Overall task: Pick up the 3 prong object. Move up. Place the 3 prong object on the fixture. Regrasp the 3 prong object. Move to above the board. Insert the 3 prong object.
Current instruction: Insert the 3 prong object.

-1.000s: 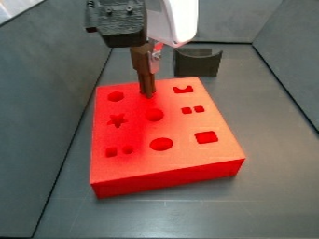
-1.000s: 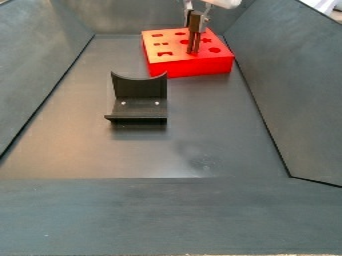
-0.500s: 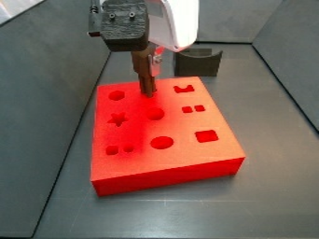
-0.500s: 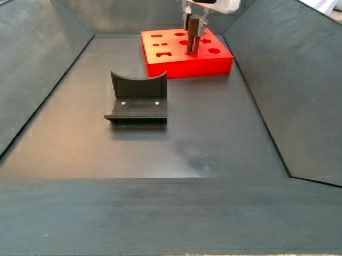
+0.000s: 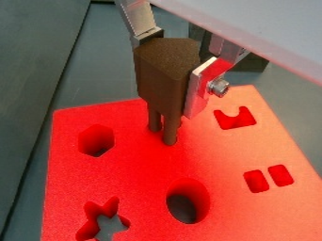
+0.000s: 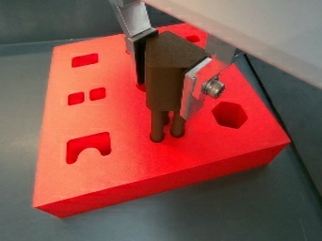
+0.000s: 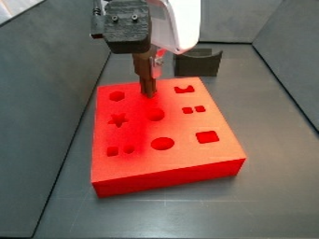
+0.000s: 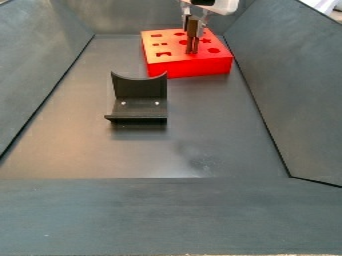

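Observation:
My gripper (image 5: 170, 73) is shut on the 3 prong object (image 5: 164, 80), a brown block held upright with its prongs pointing down. The silver fingers (image 6: 197, 83) clamp its sides in both wrist views. The prong tips are at or just above the top of the red board (image 5: 126, 188), between the hexagon hole (image 5: 94, 139) and the notched cut-out (image 5: 233, 118). In one side view the gripper (image 7: 147, 63) (image 8: 193, 22) hangs over the board's (image 7: 174, 159) (image 8: 201, 62) far part with the object (image 7: 147, 82), in the other over its near part. The two small holes (image 7: 118, 149) lie at the board's near left corner.
The fixture (image 7: 197, 62) stands just behind the board; in a side view it (image 8: 135, 97) sits mid-floor. Dark bin walls (image 8: 40, 90) slope up on all sides. A round hole (image 5: 186, 202) and a star hole (image 5: 104, 218) lie near the prongs.
The gripper has drifted very slightly sideways over the board. It still holds the object at about the same height.

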Tool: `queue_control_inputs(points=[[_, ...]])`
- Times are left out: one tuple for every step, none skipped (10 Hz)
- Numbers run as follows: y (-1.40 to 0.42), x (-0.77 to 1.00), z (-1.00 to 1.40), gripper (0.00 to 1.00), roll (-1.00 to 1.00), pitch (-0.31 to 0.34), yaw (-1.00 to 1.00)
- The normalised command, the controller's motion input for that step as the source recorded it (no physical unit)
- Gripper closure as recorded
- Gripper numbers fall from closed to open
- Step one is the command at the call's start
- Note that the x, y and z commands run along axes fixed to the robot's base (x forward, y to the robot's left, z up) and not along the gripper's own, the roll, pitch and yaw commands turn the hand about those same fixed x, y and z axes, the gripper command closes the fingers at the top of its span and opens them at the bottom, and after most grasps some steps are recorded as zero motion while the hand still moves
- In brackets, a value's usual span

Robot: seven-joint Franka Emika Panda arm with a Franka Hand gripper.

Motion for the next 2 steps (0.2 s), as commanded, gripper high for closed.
queue_control_inputs(points=[[-0.15,0.57,-0.78,1.00,0.16,0.157,0.00],[0.00,0.00,0.00,1.00,0.00,0.000,0.00]])
